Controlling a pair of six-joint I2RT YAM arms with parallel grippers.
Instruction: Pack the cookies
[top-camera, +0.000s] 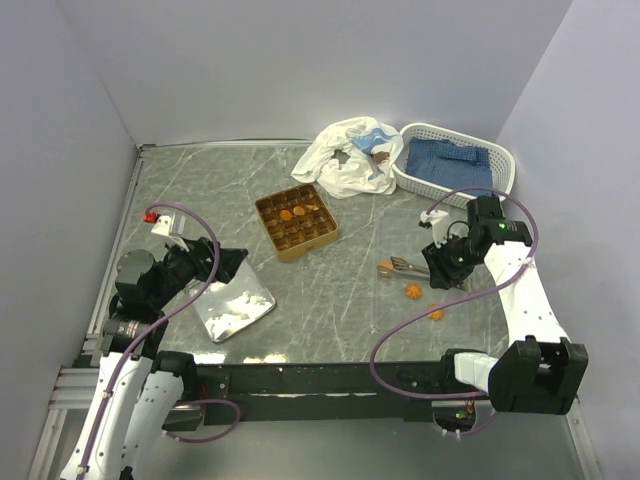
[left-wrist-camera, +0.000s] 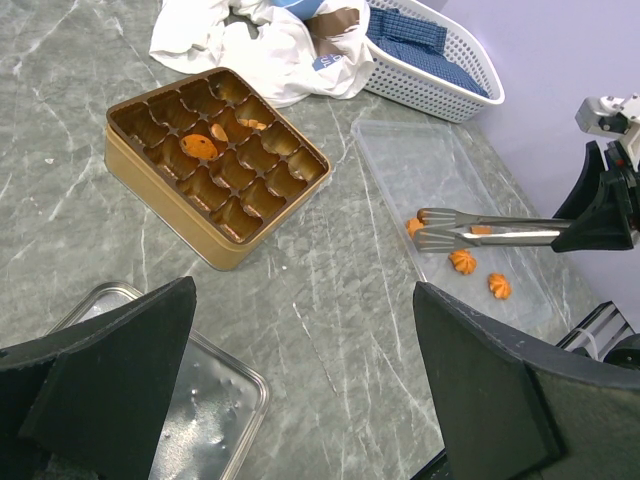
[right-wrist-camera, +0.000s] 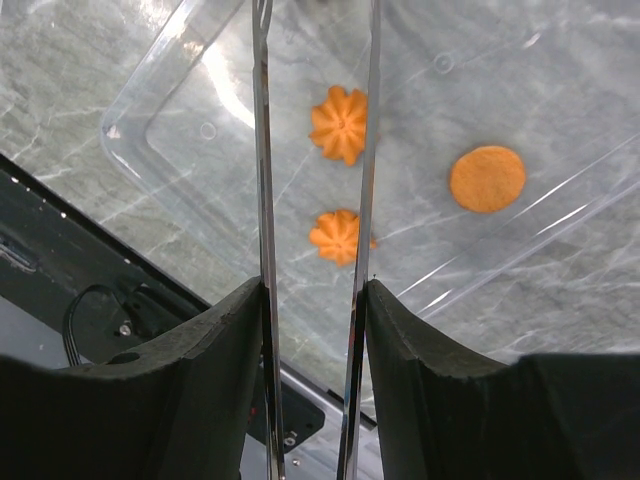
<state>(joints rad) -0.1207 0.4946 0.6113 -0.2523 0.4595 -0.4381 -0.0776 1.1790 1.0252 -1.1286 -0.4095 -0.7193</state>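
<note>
— Since a few of the cookies (left-wrist-camera: 200, 146) lie in the far cells of the tin (left-wrist-camera: 160, 205), where are the others?

— Loose on the clear tray (left-wrist-camera: 420, 165), right of the tin. The right wrist view shows two flower-shaped ones and a plain round one (right-wrist-camera: 487, 178) in the tray's near half, close to its corner.

— And the tongs (left-wrist-camera: 500, 233)?

— The right fingers (right-wrist-camera: 200, 370) are clamped on the handles, holding the two steel arms narrowly apart. The left wrist view and the overhead view show the tips. They reach left, low over the clear tray, with something orange between them. Whether it is pinched I cannot tell, and the right wrist view cuts the tips off.

— The left fingers (left-wrist-camera: 100, 390)?

— Spread wide and holding nothing, above the far corner of a metal tray (left-wrist-camera: 225, 400) at the near left of the worktop (top-camera: 200, 190).

— What does the overhead view add?

— A white basket (top-camera: 440, 197) with blue cloth sits at the far right, and a crumpled white bag (top-camera: 335, 165) lies just left of it, beyond the tin. Walls close the left, far and right edges. The clear tray's near edge lies close to the worktop's near edge.

— Room to move?

— An open strip of marbled worktop runs between the tin and the clear tray, and a wider stretch lies at the far left.
</note>
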